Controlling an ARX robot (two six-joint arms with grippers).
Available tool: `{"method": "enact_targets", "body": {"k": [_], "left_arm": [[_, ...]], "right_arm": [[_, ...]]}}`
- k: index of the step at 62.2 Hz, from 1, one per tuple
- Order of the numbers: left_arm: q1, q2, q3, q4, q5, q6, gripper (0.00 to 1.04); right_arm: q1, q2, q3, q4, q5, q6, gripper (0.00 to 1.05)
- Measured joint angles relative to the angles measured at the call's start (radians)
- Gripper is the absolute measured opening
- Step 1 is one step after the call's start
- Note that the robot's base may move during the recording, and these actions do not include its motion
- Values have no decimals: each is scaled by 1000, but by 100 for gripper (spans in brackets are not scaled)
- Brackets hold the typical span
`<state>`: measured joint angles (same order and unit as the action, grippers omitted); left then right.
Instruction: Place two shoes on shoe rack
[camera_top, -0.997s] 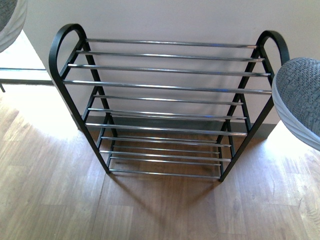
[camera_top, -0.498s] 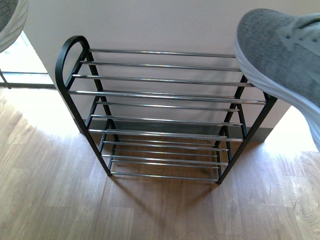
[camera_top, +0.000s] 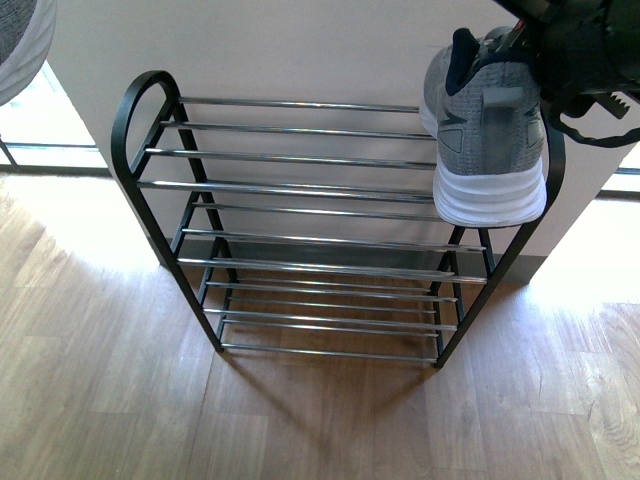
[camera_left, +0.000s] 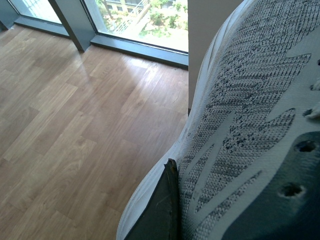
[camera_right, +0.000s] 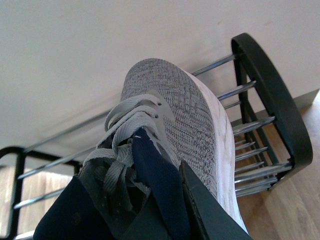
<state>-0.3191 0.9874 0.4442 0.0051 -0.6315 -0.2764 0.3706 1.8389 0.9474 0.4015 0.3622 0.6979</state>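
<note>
Risk: right sneaker (camera_top: 485, 140) hung at right end of shoe rack (camera_top: 130, 110) top tier, heel past front bar (camera_top: 290, 188); release there could tip it off. Your right gripper (camera_top: 560, 50) clamped its collar, arm reaching in from upper right. Your left gripper (camera_left: 162, 210) grasped left sneaker (camera_left: 240, 125), held high beyond rack's left end.

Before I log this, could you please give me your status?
Right gripper shut on grey knit white-soled sneaker, over top tier, right end, of black-framed chrome-bar shoe rack. Left gripper holding second grey knit sneaker, off left. Nothing blocking.
</note>
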Motion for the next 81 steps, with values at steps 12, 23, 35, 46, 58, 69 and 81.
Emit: {"method": "enact_targets", "body": {"k": [12, 23, 35, 46, 58, 69, 81], "left_arm": [[0, 0, 0, 0, 0, 0, 2], [0, 0, 0, 0, 0, 0, 2], [0, 0, 0, 0, 0, 0, 2], [0, 0, 0, 0, 0, 0, 2], [0, 0, 0, 0, 0, 0, 2], [0, 0, 0, 0, 0, 0, 2], [0, 0, 0, 0, 0, 0, 2]], "right_arm": [[-32, 156, 116, -19, 16, 26, 1], [-65, 262, 193, -14, 24, 20, 1], [-91, 323, 252, -7, 26, -16, 1], [-96, 344, 257, 32, 30, -65, 1], [-96, 334, 225, 112, -11, -115, 26], [-96, 206, 83, 203, -121, -166, 60], [-111, -1, -105, 239, -269, -214, 88]]}}
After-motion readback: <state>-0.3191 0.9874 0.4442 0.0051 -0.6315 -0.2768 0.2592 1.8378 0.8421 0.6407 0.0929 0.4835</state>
